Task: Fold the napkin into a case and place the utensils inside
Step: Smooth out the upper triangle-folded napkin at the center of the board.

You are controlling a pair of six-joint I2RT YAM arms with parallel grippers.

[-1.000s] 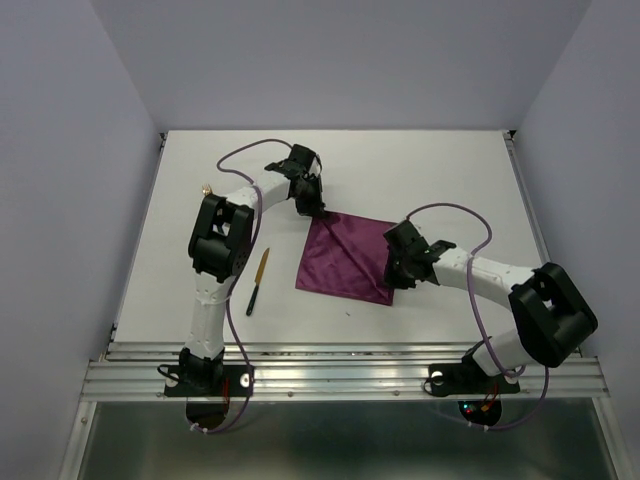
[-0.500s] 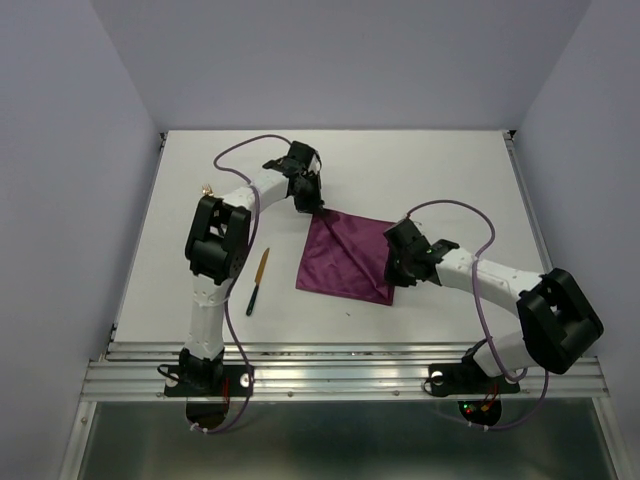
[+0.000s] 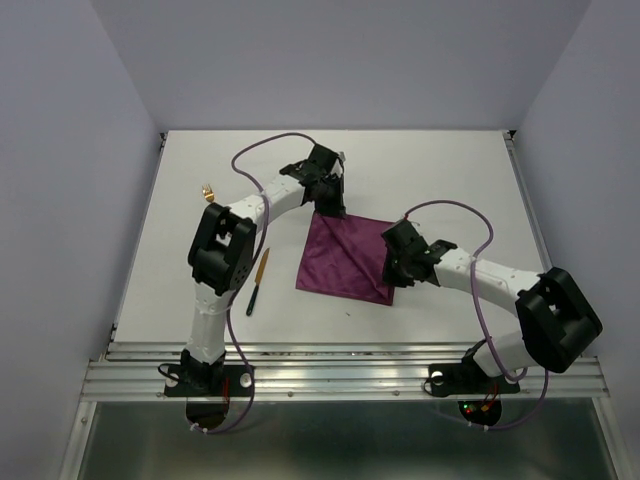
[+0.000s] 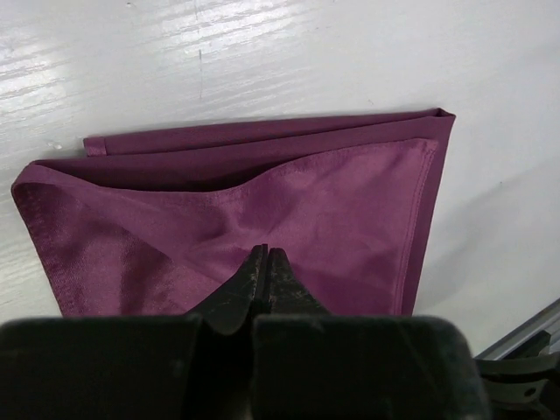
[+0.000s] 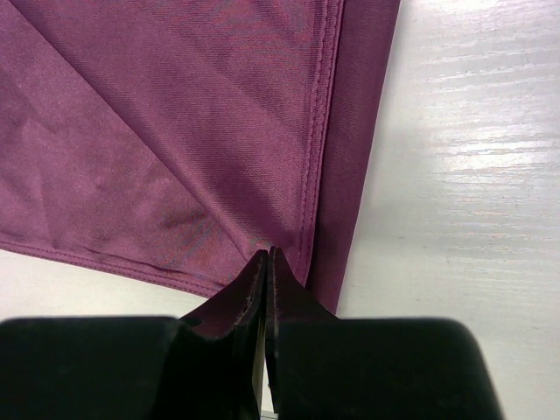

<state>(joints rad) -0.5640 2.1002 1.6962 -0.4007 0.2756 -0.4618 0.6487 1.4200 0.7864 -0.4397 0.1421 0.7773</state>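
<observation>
Far left of the napkin: we see a small gold piece [image 3: 209, 189] on the table [image 3: 440, 170], well apart from the cloth. It may be the fork head, but it is too small for us to be sure.
Left of the napkin: the knife [image 3: 257, 281] lies alone, gold blade pointing away from the arm bases and black handle toward them, clear of the cloth.
Napkin's far-left corner: the left gripper [image 4: 265, 255] is raised a little above the cloth here. Its jaws are pressed together with no cloth between them.
What has changed: over the last second we see this gripper lift and move a little rightward above the napkin's far edge, with the forearm swinging round. The cloth's outline hardly alters.
Napkin: the napkin [image 3: 340, 262] lies flat as a doubled, roughly square panel. Stacked hems show along one side in the left wrist view, and it is not yet a narrow strip.
Napkin's right edge: the right gripper [image 5: 266, 255] is closed to a sliver on the cloth just inside the stitched hem, close to a corner, and barely shifts.
Meaning for the task: we judge that the left gripper has lifted and moved right, holding nothing. The case is still unformed and the utensils wait untouched.
Risk: a pinch that catches only one layer could drag the fold open.
</observation>
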